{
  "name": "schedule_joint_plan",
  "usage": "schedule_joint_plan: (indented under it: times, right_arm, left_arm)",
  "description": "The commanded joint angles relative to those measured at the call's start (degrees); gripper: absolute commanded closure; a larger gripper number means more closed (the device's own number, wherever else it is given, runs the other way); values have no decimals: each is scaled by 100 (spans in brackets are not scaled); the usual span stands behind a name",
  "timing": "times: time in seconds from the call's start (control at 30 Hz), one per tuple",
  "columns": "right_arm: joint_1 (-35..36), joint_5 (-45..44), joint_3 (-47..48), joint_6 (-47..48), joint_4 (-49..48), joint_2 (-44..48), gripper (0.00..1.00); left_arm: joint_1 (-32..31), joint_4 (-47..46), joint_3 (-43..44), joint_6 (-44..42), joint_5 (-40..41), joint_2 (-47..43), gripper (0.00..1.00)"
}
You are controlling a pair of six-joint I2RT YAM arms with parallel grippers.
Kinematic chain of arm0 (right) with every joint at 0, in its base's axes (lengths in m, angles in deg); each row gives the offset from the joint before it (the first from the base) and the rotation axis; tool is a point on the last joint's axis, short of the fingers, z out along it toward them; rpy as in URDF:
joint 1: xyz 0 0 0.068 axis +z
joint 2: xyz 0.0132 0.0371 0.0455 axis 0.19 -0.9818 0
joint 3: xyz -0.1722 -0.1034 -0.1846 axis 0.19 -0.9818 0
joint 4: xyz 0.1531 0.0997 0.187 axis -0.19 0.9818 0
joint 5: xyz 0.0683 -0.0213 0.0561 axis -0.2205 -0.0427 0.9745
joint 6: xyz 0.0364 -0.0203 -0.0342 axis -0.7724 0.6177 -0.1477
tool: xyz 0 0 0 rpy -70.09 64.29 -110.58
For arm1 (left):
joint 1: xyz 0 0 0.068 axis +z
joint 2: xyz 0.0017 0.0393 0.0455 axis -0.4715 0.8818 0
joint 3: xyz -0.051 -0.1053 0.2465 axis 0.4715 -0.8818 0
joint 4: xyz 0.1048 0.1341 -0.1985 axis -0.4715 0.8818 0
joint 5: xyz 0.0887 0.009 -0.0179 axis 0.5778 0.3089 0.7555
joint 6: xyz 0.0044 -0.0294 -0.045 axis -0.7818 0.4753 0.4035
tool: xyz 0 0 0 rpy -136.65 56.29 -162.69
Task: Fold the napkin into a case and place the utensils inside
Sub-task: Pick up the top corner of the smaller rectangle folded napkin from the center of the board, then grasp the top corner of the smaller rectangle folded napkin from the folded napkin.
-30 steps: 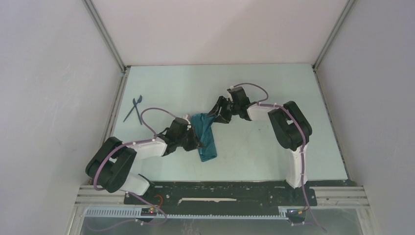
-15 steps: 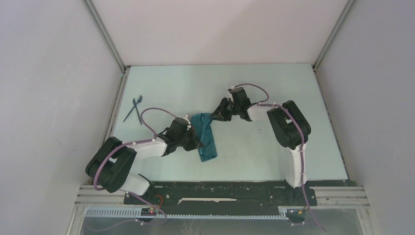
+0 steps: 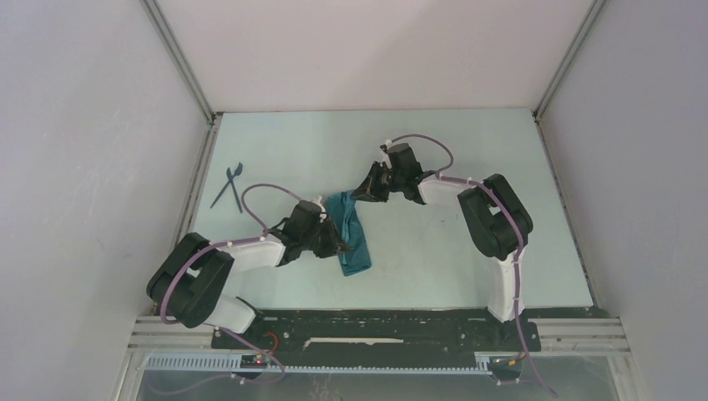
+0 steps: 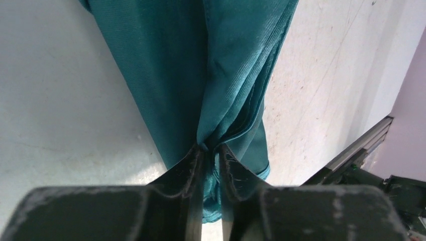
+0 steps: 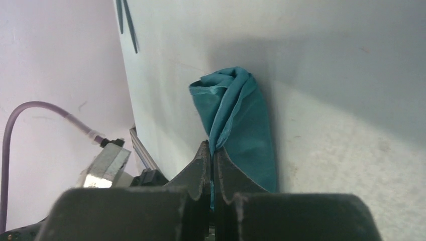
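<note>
I see my left gripper (image 4: 210,149) just starting to loosen on the napkin (image 4: 201,65) (bunched, mid-table). My right gripper (image 5: 211,150) is clamped on its far-edge end.

3 views. Top external — looking down from high behind the near edge, taking in the whole table (image 3: 467,251) from afar. 2 wrist views — looking close and low from opposite sides, all 3 sharing the napkin (image 3: 351,238).

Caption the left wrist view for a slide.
Left pincer starting to loosen on a bunched fold of the teal napkin on the table.
</note>
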Motion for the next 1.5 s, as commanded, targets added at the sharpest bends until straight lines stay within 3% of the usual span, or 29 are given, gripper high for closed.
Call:
schedule_joint_plan:
  times: [0.0,0.13,0.3,0.33,0.37,0.53,0.67,0.73,0.83,0.87,1.13,1.23,1.47]
  right_arm:
    - [165,191,442,118,101,66,100]
    - [244,287,595,63,145,-99,100]
    - [341,396,773,-54,91,-284,100]
    - [356,418,805,-81,87,-333,100]
    - [366,426,835,-108,75,-370,100]
    - [438,499,904,-192,-22,-548,100]
    - [508,504,912,-257,-64,-588,100]
    - [520,506,912,-328,-122,-604,100]
    - [518,545,912,-473,-225,-640,100]
    - [526,550,907,-500,-246,-641,100]
    - [555,661,903,-630,-385,-700,100]
    - [555,713,903,-640,-429,-722,100]
    - [556,715,866,-594,-441,-723,100]
  left_arm:
    - [5,-83,-57,-130,-99,-135,70]
    - [23,343,-20,-255,-155,-647,51]
    - [294,1264,122,-341,-342,-1430,42]
    - [422,1442,139,-347,-379,-1569,40]
    - [577,1675,179,-349,-390,-1697,31]
    - [1319,2672,697,-612,-165,-1938,23]
    - [1406,3607,2030,-1195,237,-1057,26]
    - [1405,3962,2624,-1415,559,-448,36]
    - [1374,4692,3501,-1747,1060,440,63]
    - [1366,4834,3674,-1835,1114,687,65]
    - [1104,5267,4394,-2031,1426,1760,73]
    - [870,5461,4655,-2040,1952,1987,67]
    - [610,5627,4972,-1939,2699,2376,63]
